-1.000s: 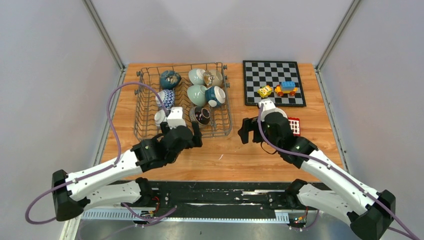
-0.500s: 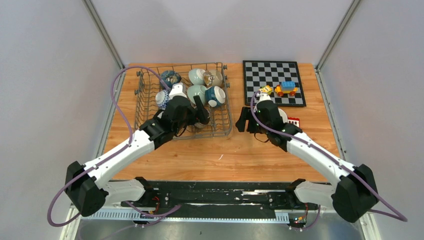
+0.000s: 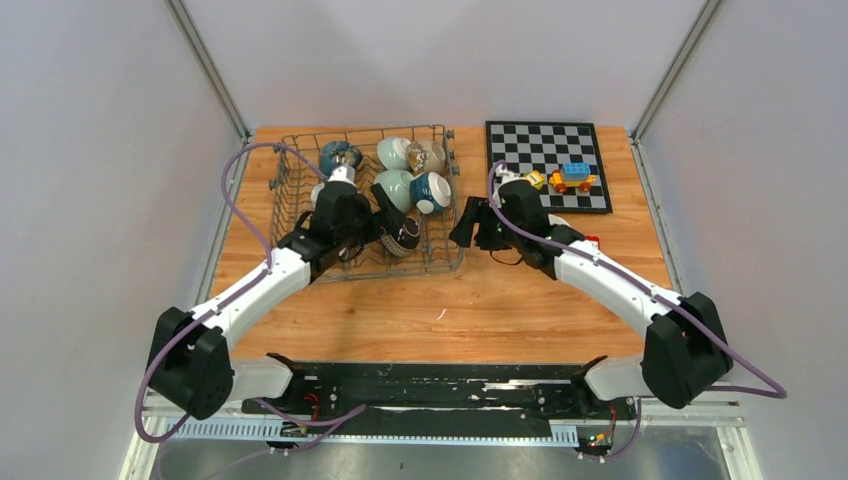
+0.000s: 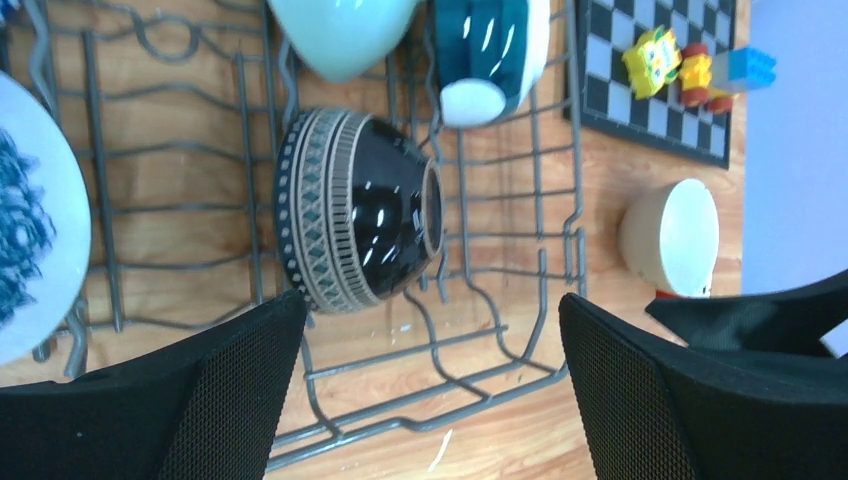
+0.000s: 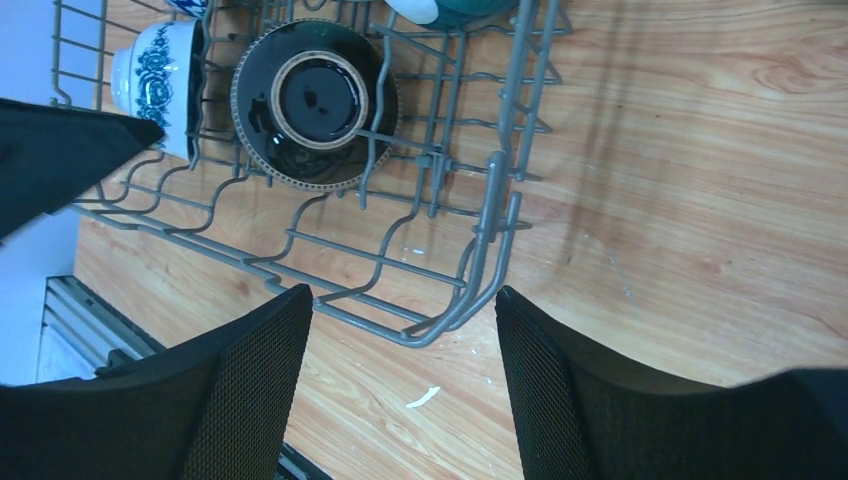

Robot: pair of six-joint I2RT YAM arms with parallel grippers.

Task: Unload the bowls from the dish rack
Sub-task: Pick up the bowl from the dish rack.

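Black glazed bowl (image 4: 360, 210) lies tipped inside the dish rack (image 3: 362, 132), by its front right corner; the left hand (image 4: 430, 310), spread wide over it, could catch the rack or let the bowl slip. The right hand (image 5: 402, 295), wide too and empty, crowds that corner and risks a collision.

wooden table (image 3: 520, 310) — on it the dish rack (image 3: 290, 200), a chessboard (image 3: 545, 150), a cream bowl (image 4: 668, 237) and a white scrap (image 3: 441, 314).

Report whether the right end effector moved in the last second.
Yes: the right end effector moved left and up-frame, closing on the right wall of the grey metal wire dish rack.
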